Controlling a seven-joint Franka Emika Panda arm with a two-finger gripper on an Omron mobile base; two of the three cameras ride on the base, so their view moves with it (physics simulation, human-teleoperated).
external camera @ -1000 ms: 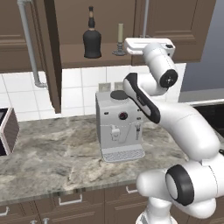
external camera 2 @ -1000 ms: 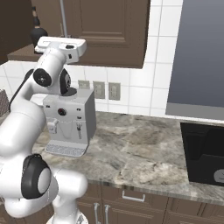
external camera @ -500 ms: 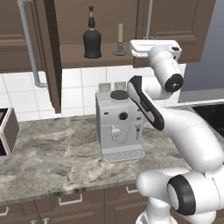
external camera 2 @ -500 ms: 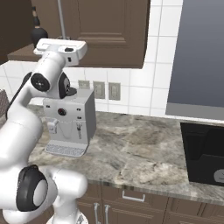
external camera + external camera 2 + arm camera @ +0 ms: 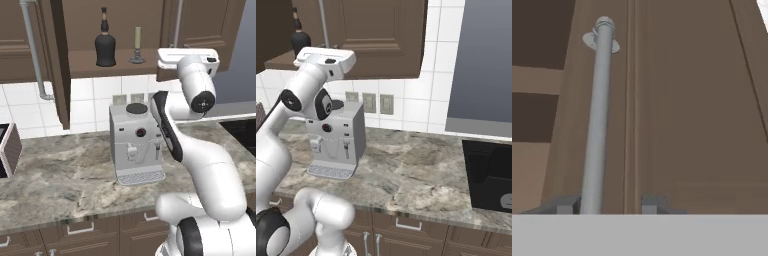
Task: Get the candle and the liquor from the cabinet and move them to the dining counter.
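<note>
End effector (image 5: 609,204) parted beside handle (image 5: 597,120), one liquor (image 5: 105,46), one candle (image 5: 136,46) in cabinet (image 5: 90,62)

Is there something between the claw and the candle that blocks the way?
The partly open right door stands between them. The cabinet is open on the left, and the candle stands free on its shelf, with the liquor on its far side. The claw is right of the candle, at the partly open right door's handle.

White tile backsplash (image 5: 30,107) behind grey veined marble counter (image 5: 60,180); silver coffee machine (image 5: 136,142) on it, wall outlets (image 5: 378,103) behind. Brown drawer units (image 5: 406,235) below. Dark cooktop (image 5: 491,175) right, grey panel (image 5: 488,60) above
</note>
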